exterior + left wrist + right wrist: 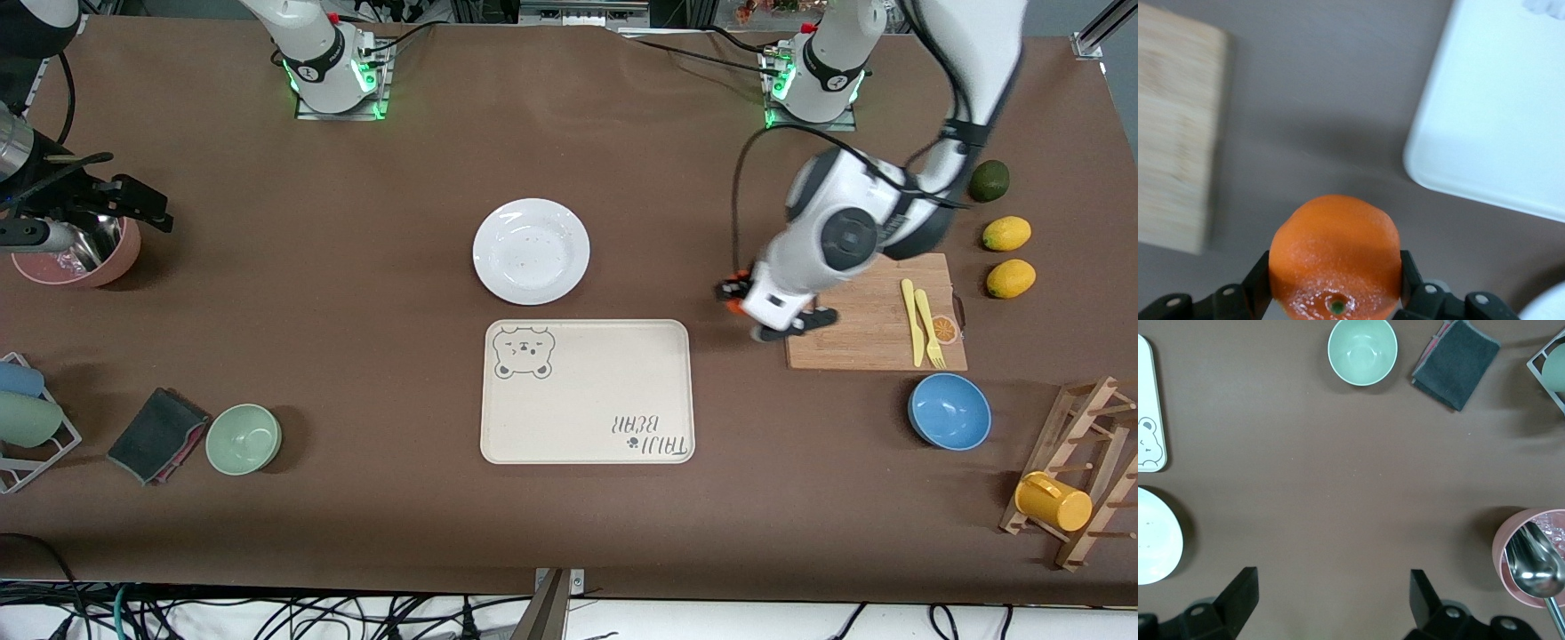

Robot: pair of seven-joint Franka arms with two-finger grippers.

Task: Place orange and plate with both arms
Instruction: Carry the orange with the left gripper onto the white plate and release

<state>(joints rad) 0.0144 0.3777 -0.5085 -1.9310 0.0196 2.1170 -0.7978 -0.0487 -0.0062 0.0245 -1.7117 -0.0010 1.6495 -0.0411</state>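
The orange (1335, 257), round and bright with a dimpled top, sits between the fingers of my left gripper (1335, 277), which is shut on it. In the front view the left gripper (745, 304) holds the orange (732, 297) over the brown table, between the wooden cutting board (853, 333) and the cream bear-print tray (613, 373). The white plate (531, 251) lies on the table beside the tray, farther from the front camera. My right gripper (1333, 590) is open and empty over the right arm's end of the table (133, 203), next to a pink bowl (84, 258).
The pink bowl holds a metal spoon (1537, 563). A green bowl (244, 437) and dark cloth (158, 434) lie near the front edge. A blue bowl (949, 411), two lemons (1006, 233), a yellow fork and knife (920, 320) and a mug rack (1067, 484) are at the left arm's end.
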